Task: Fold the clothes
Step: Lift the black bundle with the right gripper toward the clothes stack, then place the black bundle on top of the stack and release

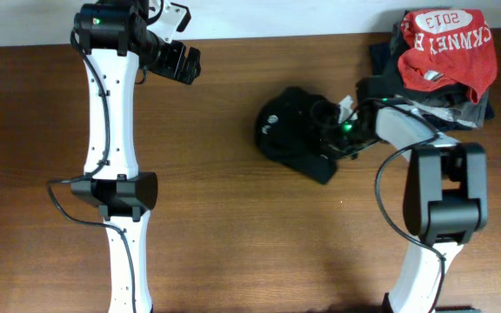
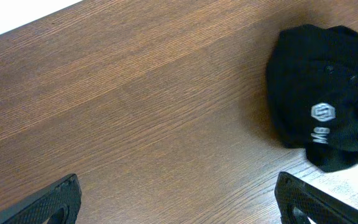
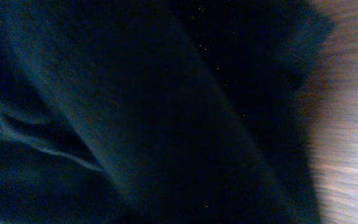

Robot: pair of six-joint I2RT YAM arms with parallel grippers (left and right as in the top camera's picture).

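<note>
Our right gripper (image 1: 330,132) is buried in the bunched black shirt (image 1: 287,129); it is closing on the cloth. Our left gripper (image 1: 184,63), fingers spread, sits well apart.

black shirt (image 3: 166,112): fills nearly the whole frame, close and dim | folds: broad soft ridge runs diagonally from upper left to lower right, thin crease at lower left | bench (image 3: 347,124): blurred wood-grain strip along right edge, beside the shirt's edge
</note>
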